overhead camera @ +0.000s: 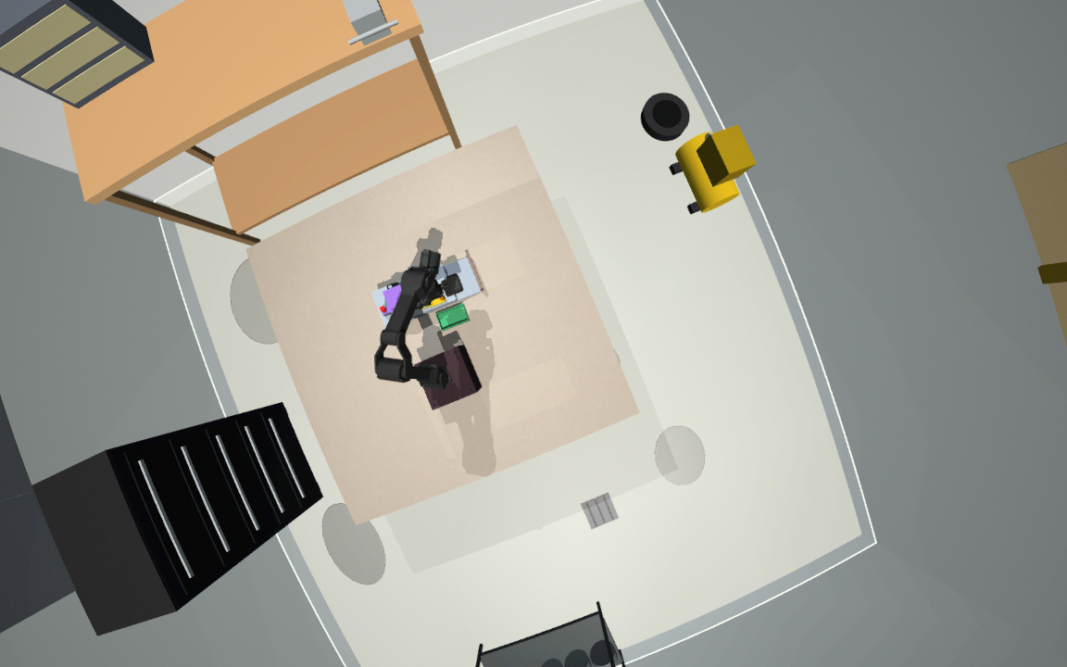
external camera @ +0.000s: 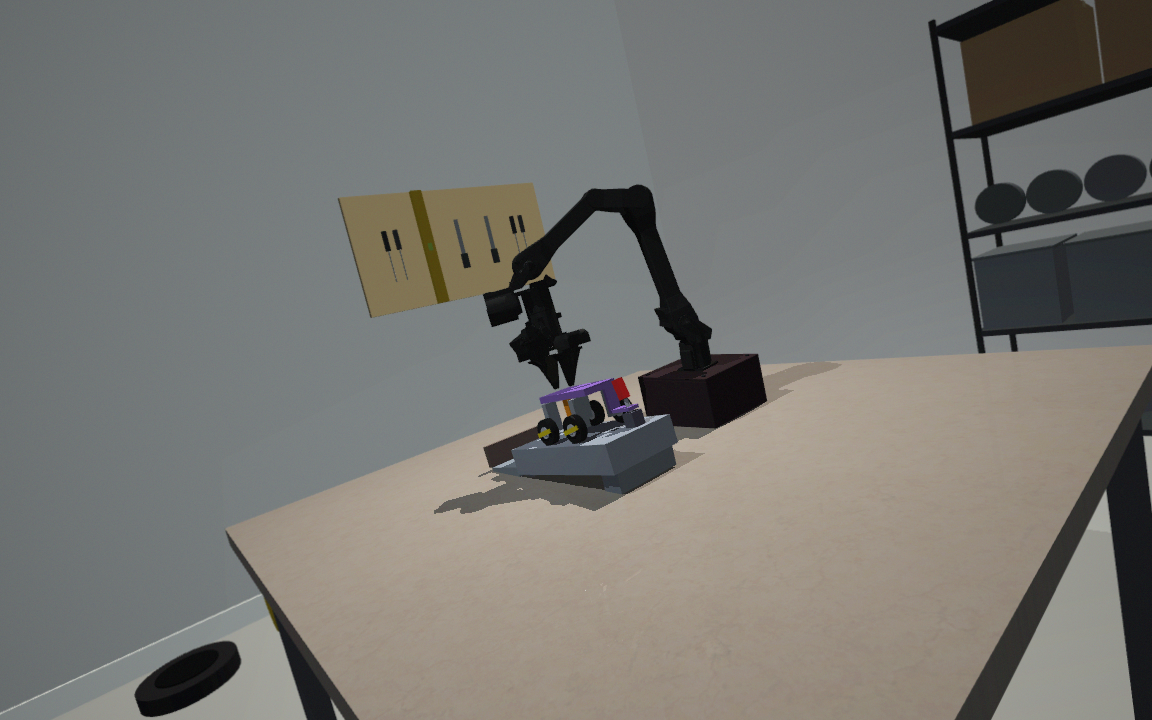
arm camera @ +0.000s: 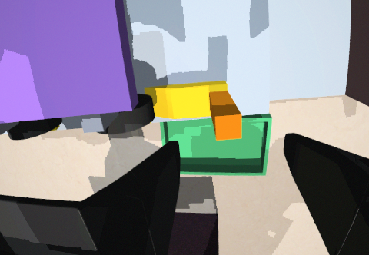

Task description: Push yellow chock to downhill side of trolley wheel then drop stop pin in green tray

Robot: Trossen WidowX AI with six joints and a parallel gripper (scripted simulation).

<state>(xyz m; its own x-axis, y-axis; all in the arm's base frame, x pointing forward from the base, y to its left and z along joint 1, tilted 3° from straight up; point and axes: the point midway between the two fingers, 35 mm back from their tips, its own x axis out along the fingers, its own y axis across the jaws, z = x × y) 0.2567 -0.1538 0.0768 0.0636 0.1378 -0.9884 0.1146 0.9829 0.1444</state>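
The purple trolley (overhead camera: 392, 300) (external camera: 576, 391) (arm camera: 69, 55) stands on the pale ramp (overhead camera: 469, 278) (external camera: 562, 458) (arm camera: 246, 67). The red-headed stop pin (overhead camera: 382, 309) (external camera: 620, 388) is at its uphill end. The yellow chock (overhead camera: 437, 301) (arm camera: 184, 101) lies on the ramp by the downhill side of the near wheel (arm camera: 142, 113); its end meets the wheel's edge in the wrist view, but firm contact cannot be told. Its orange handle (arm camera: 227, 127) stands up. My gripper (external camera: 563, 384) (arm camera: 232, 146) is open above the chock, fingers apart and clear of the handle. The green tray (overhead camera: 453, 316) (arm camera: 269, 147) looks empty.
A brown board (external camera: 504, 447) (arm camera: 359, 36) stands across the ramp's low end. The arm's dark base box (overhead camera: 450, 377) (external camera: 705, 394) is on the tabletop (overhead camera: 537, 332) (external camera: 741, 537), behind the tray from the ramp. The trolley's body stands close beside the fingers.
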